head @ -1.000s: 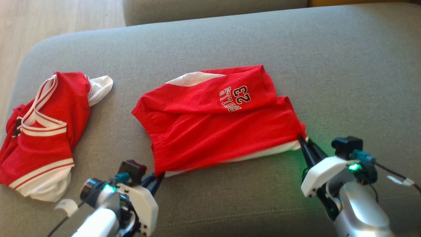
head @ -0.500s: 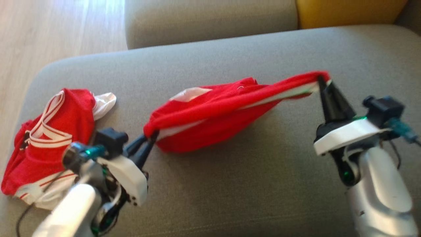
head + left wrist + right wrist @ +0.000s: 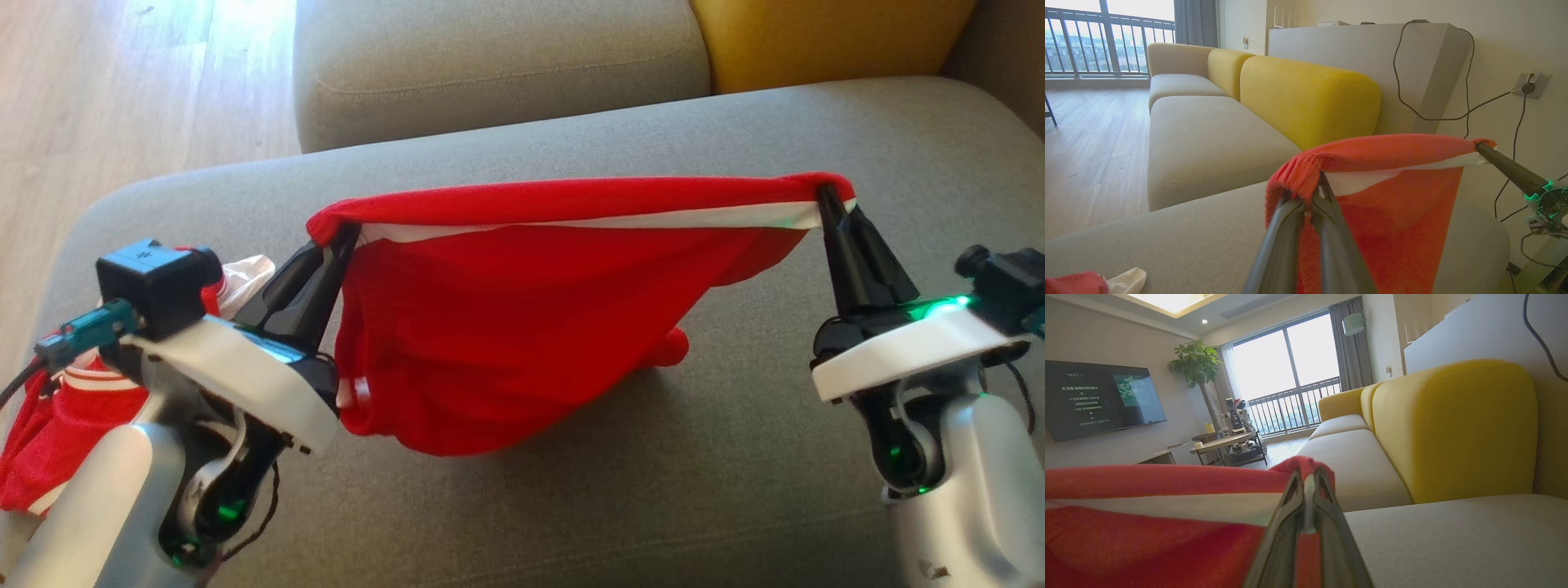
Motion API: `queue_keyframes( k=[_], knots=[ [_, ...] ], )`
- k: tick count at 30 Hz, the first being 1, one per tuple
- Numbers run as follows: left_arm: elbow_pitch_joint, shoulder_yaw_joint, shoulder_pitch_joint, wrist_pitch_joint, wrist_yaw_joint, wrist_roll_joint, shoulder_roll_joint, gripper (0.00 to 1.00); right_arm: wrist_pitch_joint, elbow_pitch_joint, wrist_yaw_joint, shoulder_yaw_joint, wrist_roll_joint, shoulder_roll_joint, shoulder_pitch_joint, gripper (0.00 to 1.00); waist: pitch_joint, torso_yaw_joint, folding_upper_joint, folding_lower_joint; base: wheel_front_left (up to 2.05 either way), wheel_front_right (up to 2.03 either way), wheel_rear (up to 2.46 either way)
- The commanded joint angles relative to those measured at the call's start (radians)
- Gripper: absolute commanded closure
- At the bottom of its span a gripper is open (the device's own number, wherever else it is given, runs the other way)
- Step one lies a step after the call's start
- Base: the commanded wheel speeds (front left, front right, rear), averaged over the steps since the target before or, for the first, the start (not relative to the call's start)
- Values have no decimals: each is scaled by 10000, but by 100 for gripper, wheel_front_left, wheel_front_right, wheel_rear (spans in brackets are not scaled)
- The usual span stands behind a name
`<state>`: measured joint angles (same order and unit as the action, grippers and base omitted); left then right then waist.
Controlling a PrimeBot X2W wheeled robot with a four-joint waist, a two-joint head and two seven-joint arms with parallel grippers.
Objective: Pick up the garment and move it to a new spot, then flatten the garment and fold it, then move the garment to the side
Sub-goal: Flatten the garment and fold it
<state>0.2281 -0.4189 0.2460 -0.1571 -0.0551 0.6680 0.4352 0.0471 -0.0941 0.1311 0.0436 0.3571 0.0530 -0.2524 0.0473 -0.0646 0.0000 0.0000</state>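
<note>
Garment (image 3: 506,327), red with a white band, hangs stretched between the two grippers above the grey sofa seat (image 3: 735,425). The left gripper (image 3: 347,233) is pressed together on one top corner and the right gripper (image 3: 826,194) pinches the other. Whether the sagging lower folds touch the cushion I cannot tell. A second red-and-white garment (image 3: 49,433) lies at the seat's left end, partly hidden behind the left arm. A yellow backrest (image 3: 816,41) and wooden floor (image 3: 122,98) lie beyond.
</note>
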Motion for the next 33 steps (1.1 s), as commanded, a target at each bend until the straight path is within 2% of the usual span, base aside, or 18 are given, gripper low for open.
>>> queue_keyframes(
  k=[1, 6, 9, 13, 17, 19, 22, 24, 25, 26, 30, 33],
  knots=[
    [392, 614, 406, -43, -114, 87, 205, 100, -112, 484, -4, -120, 165, -28, -319, 100, -23, -12, 0, 0, 0, 0, 0],
    [472, 646, 598, -333, -232, 198, 223, 100, -554, 838, -4, 43, 252, -28, -537, 100, -255, -80, 0, 0, 0, 0, 0],
    [133, 501, 1615, -1064, -38, 451, 188, 100, -1056, 714, -4, -25, 349, -28, -1566, 100, -1016, -144, 0, 0, 0, 0, 0],
    [-790, 318, 3763, -1928, 357, 553, 28, 100, -1564, -68, -4, -134, 229, -28, -3617, 100, -2320, -199, 0, 0, 0, 0, 0],
    [-2401, 105, 6610, -2297, 799, -41, -186, 100, -1635, -1575, -4, -122, 69, -28, -6369, 100, -3627, -295, 0, 0, 0, 0, 0],
    [-3437, 106, 8051, -2032, 841, -499, -421, 100, -1214, -2383, -4, -125, -159, -28, -7811, 100, -4172, -347, 0, 0, 0, 0, 0],
    [-4983, 240, 9962, -1029, 708, -1185, -861, 100, -94, -3564, -4, 118, -610, -28, -9676, 100, -4821, -427, 0, 0, 0, 0, 0],
    [-5876, 301, 10935, -153, 602, -1599, -1113, 100, 761, -4309, -4, 387, -786, -28, -10597, 100, -5109, -466, 0, 0, 0, 0, 0],
    [-5876, 301, 10935, -153, 602, -1599, -1113, 100, 761, -4309, -4, 387, -786, -28, -10597, 100, -5109, -466, 0, 0, 0, 0, 0],
    [-6612, 320, 11603, 686, 591, -1849, -1361, 100, 1480, -4966, -4, 582, -847, -28, -11205, 100, -5318, -482, 0, 0, 0, 0, 0],
    [-7587, 100, 12079, 1731, 718, -2235, -1601, 100, 1969, -5742, -4, 561, -856, -28, -11533, 100, -5524, -452, 0, 0, 0, 0, 0],
    [-8456, -347, 11904, 2343, 1008, -2517, -1779, 100, 2098, -6542, -4, 215, -747, -28, -11175, 100, -5575, -414, 0, 0, 0, 0, 0]
  ],
)
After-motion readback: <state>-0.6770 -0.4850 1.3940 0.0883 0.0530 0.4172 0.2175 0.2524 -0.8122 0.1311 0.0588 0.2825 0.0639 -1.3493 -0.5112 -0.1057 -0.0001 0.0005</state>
